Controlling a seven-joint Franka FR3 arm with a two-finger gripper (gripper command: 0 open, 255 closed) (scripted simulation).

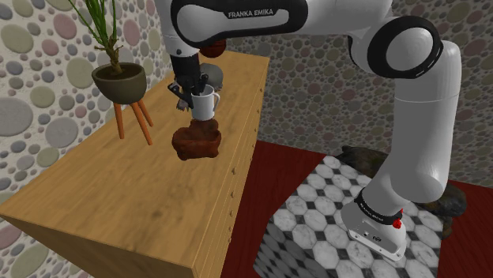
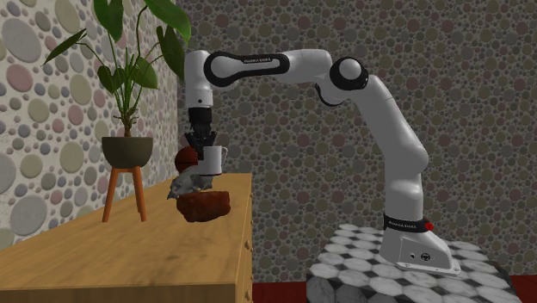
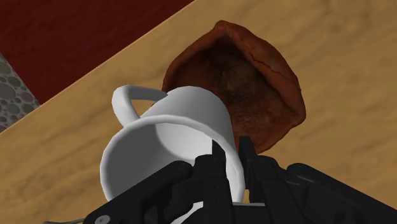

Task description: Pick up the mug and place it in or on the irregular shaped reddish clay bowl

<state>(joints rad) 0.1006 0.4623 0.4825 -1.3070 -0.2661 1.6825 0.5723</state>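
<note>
- Currently my hand (image 3: 233,162) is shut on the white mug (image 3: 172,133). One finger sits inside the rim and the other outside, so the mug wall is clamped between them.
- I hold the mug in the air, open end up, directly over the reddish-brown bowl (image 3: 254,83). In the second exterior view the mug (image 2: 214,159) hangs clear of the bowl (image 2: 205,205), not touching it.
- The mug handle is on the side of the mug away from my fingers.
- The bowl (image 1: 196,140) has an uneven, lumpy rim. It stands on the wooden bench (image 1: 118,197), near the long edge that faces my stand (image 1: 316,221).
- A potted plant (image 1: 118,79) on a three-legged holder stands near the opposite, wall-side edge of the bench, well apart from the bowl.
</note>
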